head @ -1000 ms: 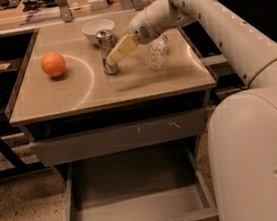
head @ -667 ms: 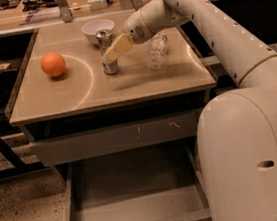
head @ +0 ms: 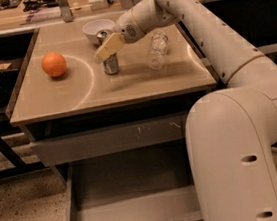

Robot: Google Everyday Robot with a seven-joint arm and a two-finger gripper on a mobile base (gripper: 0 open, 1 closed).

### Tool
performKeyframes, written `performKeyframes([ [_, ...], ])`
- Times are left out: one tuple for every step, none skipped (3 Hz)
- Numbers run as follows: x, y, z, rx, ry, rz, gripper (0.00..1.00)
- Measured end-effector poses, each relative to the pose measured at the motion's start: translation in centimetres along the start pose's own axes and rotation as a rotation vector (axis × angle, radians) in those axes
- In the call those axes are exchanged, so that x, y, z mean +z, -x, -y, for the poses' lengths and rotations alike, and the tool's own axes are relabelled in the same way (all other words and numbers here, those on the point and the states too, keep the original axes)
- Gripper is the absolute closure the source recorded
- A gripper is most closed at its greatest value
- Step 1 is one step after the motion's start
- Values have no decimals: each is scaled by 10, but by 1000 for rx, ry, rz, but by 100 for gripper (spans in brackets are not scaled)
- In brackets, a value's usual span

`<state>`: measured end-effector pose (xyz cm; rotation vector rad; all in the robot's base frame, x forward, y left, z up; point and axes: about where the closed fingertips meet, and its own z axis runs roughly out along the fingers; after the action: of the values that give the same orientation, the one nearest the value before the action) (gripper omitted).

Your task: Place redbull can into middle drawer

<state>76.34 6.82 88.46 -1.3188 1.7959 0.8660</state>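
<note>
Arm (head: 231, 45): white, reaches in from the right over the back of the desk.
Desk (head: 52, 105): tan top.
Open drawer (head: 135, 208): pulled out low under the desk; its right part is hidden by the robot's body.
Bottle (head: 158, 50): clear, near the can's right side.
Bowl (head: 93, 32): white, behind the can.
Orange (head: 54, 64): left, well apart.
Can (head: 111, 65): upright mid-desk, middle covered by the claw.
Claw (head: 108, 49): at the can's middle; open, not gripping.

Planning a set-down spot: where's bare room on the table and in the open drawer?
Free: table front strip, nearer than the orange, redbull can and plastic bottle; middle drawer floor is bare. Crowded: back centre, where bowl, can and bottle cluster, with the pincer at the can's middle.
</note>
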Motion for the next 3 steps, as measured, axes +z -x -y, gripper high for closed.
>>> performKeyframes([
  [4, 8, -9, -6, 18, 10, 0],
  [4, 8, -10, -6, 18, 10, 19],
  [4, 8, -10, -6, 18, 10, 42],
])
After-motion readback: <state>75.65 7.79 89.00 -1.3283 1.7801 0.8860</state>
